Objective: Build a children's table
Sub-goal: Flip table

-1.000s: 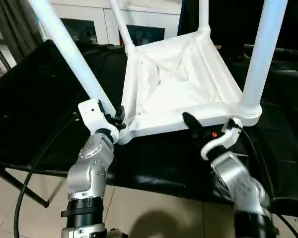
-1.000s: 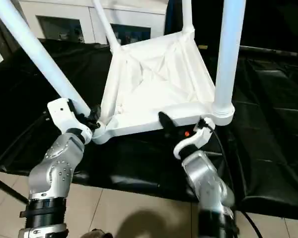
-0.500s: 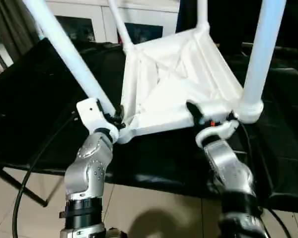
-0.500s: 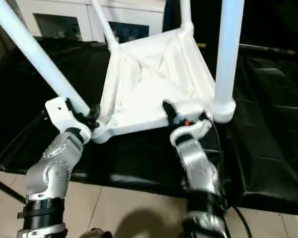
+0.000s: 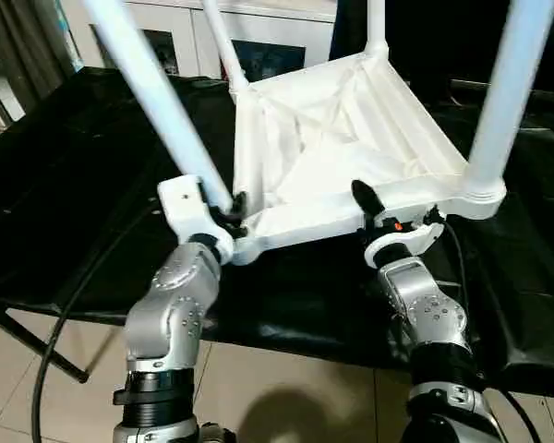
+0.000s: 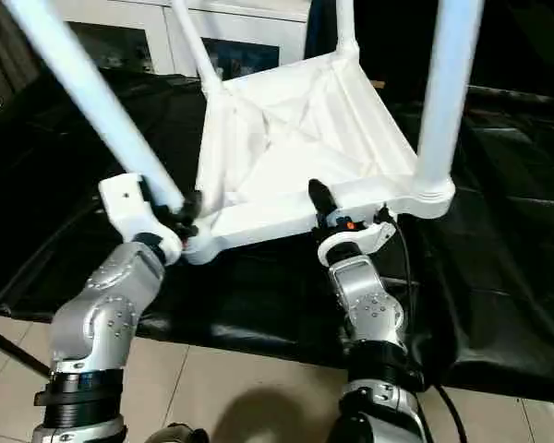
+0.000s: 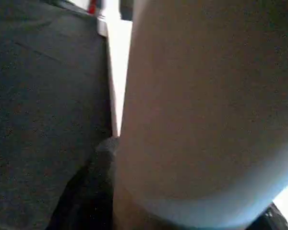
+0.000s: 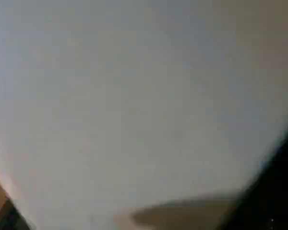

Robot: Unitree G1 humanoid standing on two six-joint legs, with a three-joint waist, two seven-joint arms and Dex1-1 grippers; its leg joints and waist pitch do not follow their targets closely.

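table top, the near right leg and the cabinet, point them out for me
table top (image 5: 351, 129): left eye view, on its ribbed underside, facing up.
near right leg (image 5: 503, 101): left eye view, on the tube above its corner socket.
cabinet (image 5: 268, 57): left eye view, on a glass door.

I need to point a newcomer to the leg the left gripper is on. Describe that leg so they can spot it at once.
On the black-covered bench lies the upside-down white table top, four legs standing up from its corners. Take the near corner on the robot's left: the leg there leans outward, and the left gripper clasps its base, unlike the upright near right leg.
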